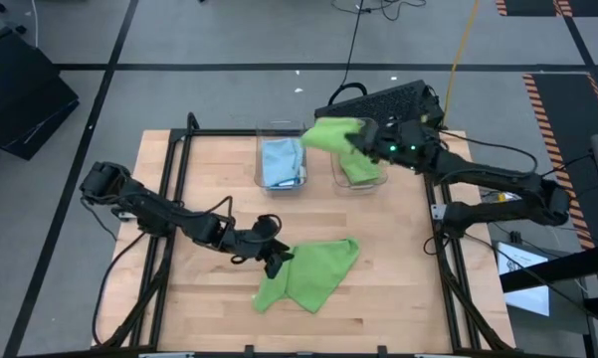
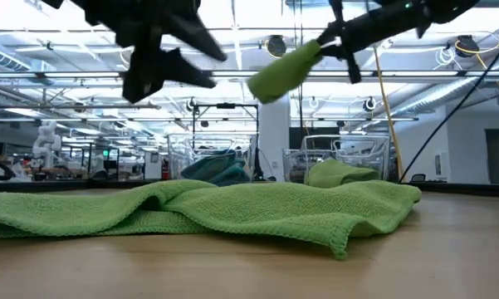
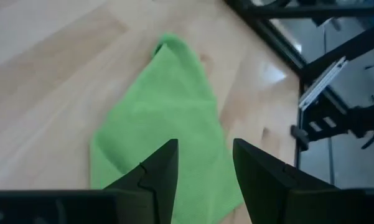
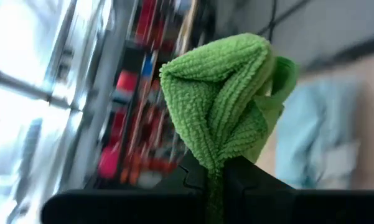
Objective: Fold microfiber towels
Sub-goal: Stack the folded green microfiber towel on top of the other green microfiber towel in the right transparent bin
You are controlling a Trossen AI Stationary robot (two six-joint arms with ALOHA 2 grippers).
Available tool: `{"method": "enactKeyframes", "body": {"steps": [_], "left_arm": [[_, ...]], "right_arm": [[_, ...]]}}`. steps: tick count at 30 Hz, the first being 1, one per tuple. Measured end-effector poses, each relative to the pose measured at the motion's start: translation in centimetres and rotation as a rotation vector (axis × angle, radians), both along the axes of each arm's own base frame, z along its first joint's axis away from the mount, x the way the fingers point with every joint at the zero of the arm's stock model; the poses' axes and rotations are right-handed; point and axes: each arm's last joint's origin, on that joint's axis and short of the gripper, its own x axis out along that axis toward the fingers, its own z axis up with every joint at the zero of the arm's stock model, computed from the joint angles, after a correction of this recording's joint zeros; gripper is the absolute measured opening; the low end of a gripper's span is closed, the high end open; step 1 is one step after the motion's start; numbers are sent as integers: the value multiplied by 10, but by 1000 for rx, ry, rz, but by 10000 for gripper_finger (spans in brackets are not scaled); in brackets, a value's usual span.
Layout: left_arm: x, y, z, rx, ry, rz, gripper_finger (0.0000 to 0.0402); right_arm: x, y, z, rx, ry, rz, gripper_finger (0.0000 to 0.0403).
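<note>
Wooden table (image 1: 398,288): we see right gripper (image 1: 366,136) clamped on lifted green towel (image 1: 330,134); left gripper (image 1: 276,261) parted over crumpled green towel (image 1: 313,273). We judge risk: thin pinch slips.

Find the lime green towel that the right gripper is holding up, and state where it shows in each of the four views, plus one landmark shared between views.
High view: held green towel, top centre, pinched by the right gripper above the bins.
Low view: it hangs at upper centre.
Left wrist view: not in it; only the green towel on the table.
Right wrist view: centre, bunched above the fingers.
Shared landmark: the bin of blue towels.
</note>
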Motion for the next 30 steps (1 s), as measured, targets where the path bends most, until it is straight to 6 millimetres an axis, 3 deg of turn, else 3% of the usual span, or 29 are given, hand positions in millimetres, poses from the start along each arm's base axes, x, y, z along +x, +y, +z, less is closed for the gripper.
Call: {"method": "enactKeyframes", "body": {"steps": [6,13,24,30], "left_arm": [[-4,11,12,9,-14,11,157],[-13,28,22,29,7,44,157],[-13,53,32,-14,-26,152,157],[-11,57,35,-30,-55,172,157]], "right_arm": [[-24,-1,5,-47,89,-241,7],[-36,-3,-8,-13,260,-433,8],[-20,-14,-34,60,357,-541,10],[-8,-17,-51,128,345,-656,10]]}}
